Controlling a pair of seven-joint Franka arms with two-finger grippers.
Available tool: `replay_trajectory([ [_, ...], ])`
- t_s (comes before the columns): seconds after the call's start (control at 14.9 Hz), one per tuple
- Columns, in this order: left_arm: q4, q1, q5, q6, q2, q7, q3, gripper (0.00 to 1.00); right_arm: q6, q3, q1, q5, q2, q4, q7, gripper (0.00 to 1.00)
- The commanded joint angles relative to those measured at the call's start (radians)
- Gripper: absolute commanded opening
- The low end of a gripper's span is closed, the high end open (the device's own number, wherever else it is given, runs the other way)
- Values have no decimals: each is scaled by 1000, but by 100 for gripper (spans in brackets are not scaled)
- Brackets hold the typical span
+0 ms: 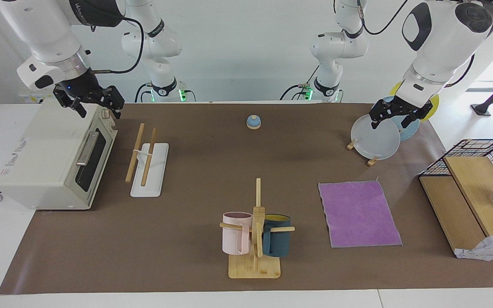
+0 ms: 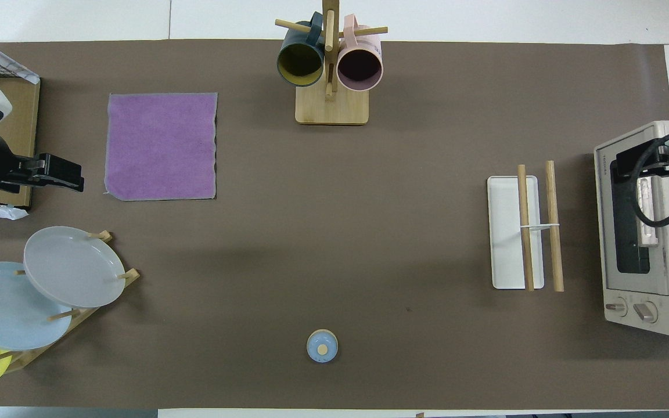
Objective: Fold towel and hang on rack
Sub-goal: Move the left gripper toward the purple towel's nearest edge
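The towel [image 1: 358, 214] [image 2: 161, 146] lies flat and unfolded on the brown mat, purple face up, toward the left arm's end of the table and farther from the robots than the plate stand. The rack [image 1: 148, 164] [image 2: 520, 232], two light-wood rods on a white base, stands toward the right arm's end, beside the toaster oven. My left gripper [image 1: 391, 122] [image 2: 76, 177] hangs open and empty high above the table near the towel. My right gripper [image 1: 100, 112] [image 2: 622, 165] hangs open and empty high in front of the oven.
A bamboo mug tree [image 1: 255, 256] with a pink and a dark teal mug stands mid-table, farthest from the robots. A plate stand [image 1: 377, 139] holds several plates. A small blue bell [image 1: 253, 122], the toaster oven [image 1: 54, 158] and a wire basket with wooden boards [image 1: 473, 192] are also here.
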Motion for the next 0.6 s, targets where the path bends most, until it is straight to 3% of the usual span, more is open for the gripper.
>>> replay_trajectory([
  [0.0,-10,-6,10,11,-11,13,2,100,10,5,-12,10,-11,-12,-18,100],
  [0.54,-90,15,-44,93,-30,1,11,100,10,5,-12,8,-11,-12,-18,100],
])
